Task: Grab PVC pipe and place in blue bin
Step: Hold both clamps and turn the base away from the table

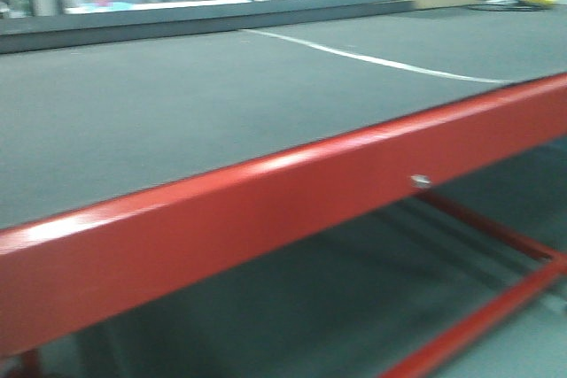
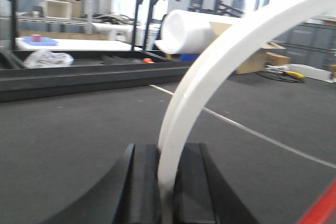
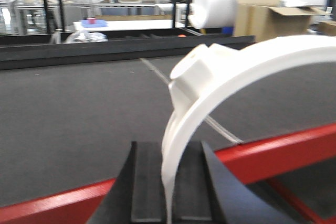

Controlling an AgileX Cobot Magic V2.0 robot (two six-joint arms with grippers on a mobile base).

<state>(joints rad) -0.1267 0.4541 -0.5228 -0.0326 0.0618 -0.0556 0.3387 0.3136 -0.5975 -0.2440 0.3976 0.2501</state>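
Left gripper (image 2: 167,156) and right gripper (image 3: 169,153) each clench a curved PVC pipe (image 2: 218,59) arcing up rightward.

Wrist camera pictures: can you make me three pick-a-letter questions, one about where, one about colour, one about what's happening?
1. Where is the curved white pipe? A on a chair. B in the left tool. C on the ceiling.
2. What colour is the table rail? A green. B yellow. C red.
3. The right tool is: A shut on a white pipe part. B wide open. C missing.
Answers: B, its black fingers squeeze the pipe; C, the front view shows a shiny red edge; A, the part stands clamped between its fingers.
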